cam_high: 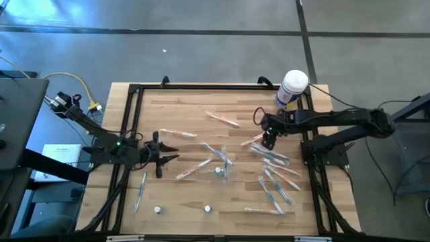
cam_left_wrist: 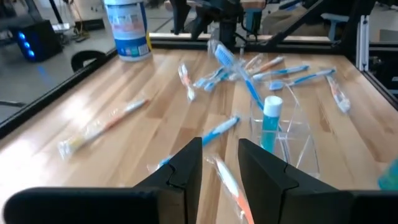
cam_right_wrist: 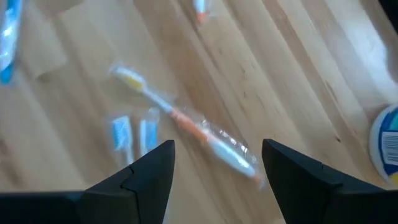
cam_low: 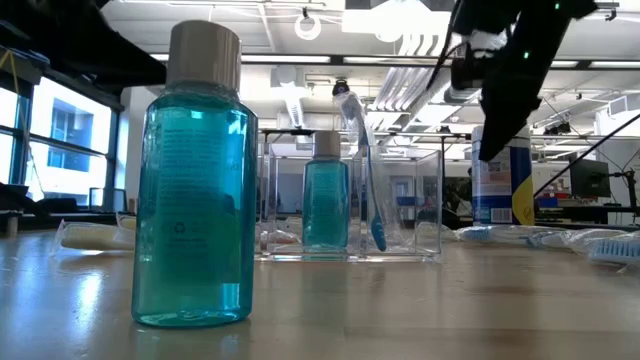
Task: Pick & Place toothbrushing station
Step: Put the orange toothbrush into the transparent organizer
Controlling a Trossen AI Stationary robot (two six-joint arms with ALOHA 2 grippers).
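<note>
Clear toothbrushing station [cam_high: 220, 168] sits mid-table among wrapped toothbrushes [cam_high: 275, 181]. Right gripper [cam_high: 268, 142] hovers open and empty over an orange-handled toothbrush [cam_right_wrist: 186, 127]. Left gripper [cam_high: 168, 152] open, empty, near table's left side.

Wrapped toothbrushes [cam_high: 272, 176] scattered on wooden table [cam_high: 181, 111]; white tub [cam_high: 292, 89] at its corner.

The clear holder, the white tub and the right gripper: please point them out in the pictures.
clear holder [cam_low: 400, 205]: low view, its front wall.
white tub [cam_high: 293, 89]: high view, its top.
right gripper [cam_right_wrist: 217, 171]: right wrist view, midway between its open fingertips, above a wrapped toothbrush [cam_right_wrist: 214, 140].
</note>
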